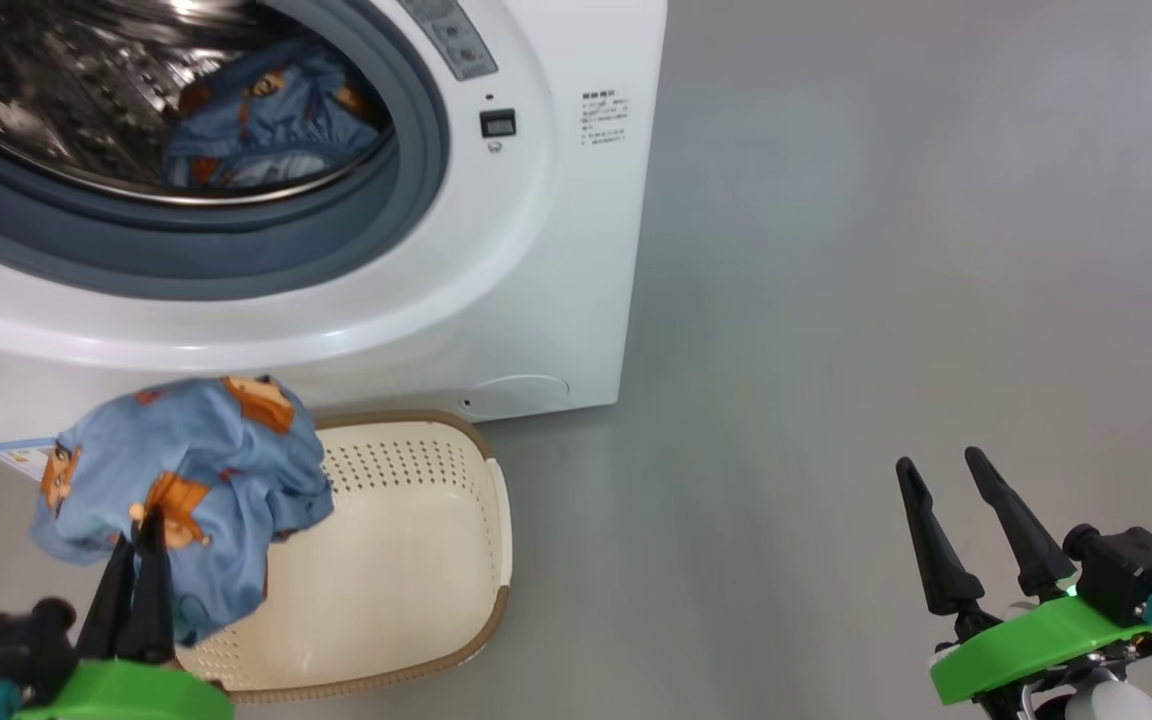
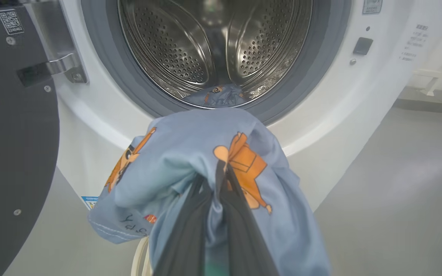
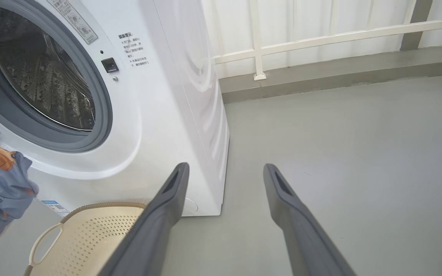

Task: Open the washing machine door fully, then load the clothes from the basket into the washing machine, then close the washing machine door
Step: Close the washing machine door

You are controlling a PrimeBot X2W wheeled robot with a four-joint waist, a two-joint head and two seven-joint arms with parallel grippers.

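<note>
1. I judge the opening step done. The washing machine door point(image 2: 14, 145) stands swung wide at the left of my left wrist view, clear of the mouth of the washing machine point(image 1: 516, 250).
2. Loading is under way. A first garment point(image 1: 266, 125) of the clothes lies low in the steel drum point(image 2: 213, 50), just behind the grey gasket point(image 1: 416, 200).
3. My left gripper point(image 1: 139, 530) is clamped on a second garment point(image 1: 186, 465), its fingers pinched together through a fold. The bundle hangs above the left end of the basket, in front of the washer's lower panel and below the opening. It is not yet inside.
4. The basket point(image 1: 501, 520) sits on the floor point(image 1: 886, 300) just in front of the machine. The part of its bottom I can see is bare. Its left end is hidden behind the hanging cloth in my head view, but my right wrist view shows no other piece there.
5. My right gripper point(image 1: 940, 462) hangs over the floor well to the right, fingers spread wide and holding nothing.
6. By my reckoning the task is past halfway. What is left is to raise this bundle over the gasket and release it in the drum. After that I need to swing the door shut.
</note>
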